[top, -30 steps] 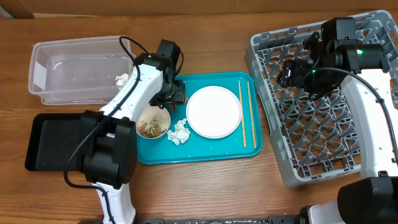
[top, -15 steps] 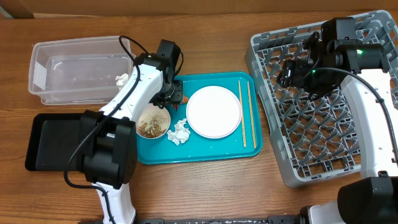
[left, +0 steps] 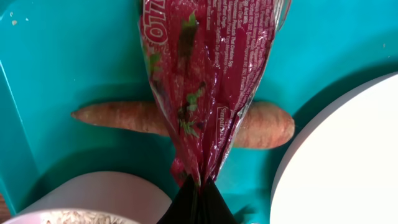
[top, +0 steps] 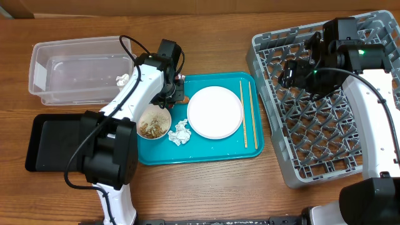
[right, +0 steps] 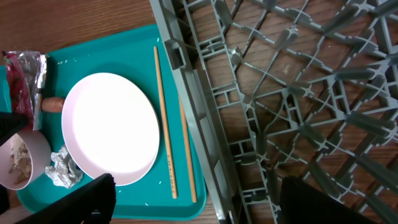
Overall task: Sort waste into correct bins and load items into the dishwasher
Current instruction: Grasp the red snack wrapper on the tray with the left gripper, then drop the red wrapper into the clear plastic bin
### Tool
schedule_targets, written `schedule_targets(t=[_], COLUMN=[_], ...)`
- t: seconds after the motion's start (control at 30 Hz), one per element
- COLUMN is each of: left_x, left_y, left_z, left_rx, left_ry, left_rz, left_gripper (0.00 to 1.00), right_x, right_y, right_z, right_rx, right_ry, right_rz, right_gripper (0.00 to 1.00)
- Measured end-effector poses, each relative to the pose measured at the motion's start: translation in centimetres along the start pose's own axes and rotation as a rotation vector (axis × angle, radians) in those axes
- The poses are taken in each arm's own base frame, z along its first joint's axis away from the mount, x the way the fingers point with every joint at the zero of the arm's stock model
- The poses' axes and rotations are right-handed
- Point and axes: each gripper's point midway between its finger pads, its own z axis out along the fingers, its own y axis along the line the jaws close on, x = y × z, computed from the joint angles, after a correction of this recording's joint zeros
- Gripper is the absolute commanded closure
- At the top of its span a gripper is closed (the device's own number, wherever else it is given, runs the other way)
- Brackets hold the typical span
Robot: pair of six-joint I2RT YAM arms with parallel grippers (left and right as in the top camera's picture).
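My left gripper point(left: 198, 200) is shut on the lower end of the red crinkled wrapper point(left: 205, 74), which lies across an orange carrot piece point(left: 267, 124) on the teal tray point(top: 200, 153). In the overhead view, the left gripper point(top: 177, 94) sits at the tray's back left. A small white bowl of beige scraps point(top: 153, 123) is just in front of it. Crumpled tissue point(top: 180, 132), the white plate point(top: 215, 112) and the chopsticks point(top: 248, 115) also lie on the tray. My right gripper point(top: 294, 72) hangs open and holds nothing above the grey dish rack point(top: 325, 106).
The clear tub point(top: 78, 69) stands at the back left with a bit of white tissue point(top: 122, 79) inside. The black tray point(top: 53, 140) lies in front of it. In the right wrist view, the rack's edge point(right: 186, 93) runs close beside the chopsticks point(right: 165, 124).
My left gripper's jaws have closed on the red wrapper. The right arm has not moved.
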Motion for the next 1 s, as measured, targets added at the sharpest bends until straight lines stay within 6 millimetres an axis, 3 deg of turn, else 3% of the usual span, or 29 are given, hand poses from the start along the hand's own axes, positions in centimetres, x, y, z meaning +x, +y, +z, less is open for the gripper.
schedule_targets(t=[0.17, 0.37, 0.5, 0.63, 0.7, 0.73, 0.8, 0.9, 1.0], left_x=[-0.2, -5.0, -7.5, -8.1, -8.0, -7.9, -7.9, -7.9, -7.9], left_y=[1.3, 4.3, 8.7, 14.0, 16.6, 17.6, 19.2, 19.9, 19.2], left_z=[-1.7, -7.2, -11.9, -13.9, -13.8, -13.7, -13.5, -13.4, -13.2], left_rx=[-0.049, -0.088, -0.106, -0.14, -0.162, -0.171, -0.179, -0.169, -0.126], left_ry=[0.015, -0.141, -0.278, -0.326, -0.322, -0.319, -0.317, -0.318, -0.306], left_rz=[-0.014, -0.09, -0.195, -0.309, -0.359, -0.381, -0.419, -0.436, -0.424], left_gripper=[0.96, 0.96, 0.96, 0.94, 0.66, 0.45, 0.28, 0.27, 0.27], right_x=[0.0, 0.0, 0.0, 0.0, 0.0, 0.0, 0.0, 0.0, 0.0], right_y=[0.0, 0.0, 0.0, 0.0, 0.0, 0.0, 0.0, 0.0, 0.0], right_z=[0.0, 0.0, 0.0, 0.0, 0.0, 0.0, 0.0, 0.0, 0.0], right_rx=[0.0, 0.001, 0.001, 0.002, 0.001, 0.001, 0.001, 0.001, 0.001], right_ry=[0.0, 0.0, -0.001, 0.0, -0.001, 0.0, -0.001, 0.0, -0.001], right_rz=[0.0, 0.0, 0.0, 0.0, 0.0, 0.0, 0.0, 0.0, 0.0], right_gripper=[0.14, 0.14, 0.14, 0.14, 0.14, 0.14, 0.14, 0.14, 0.14])
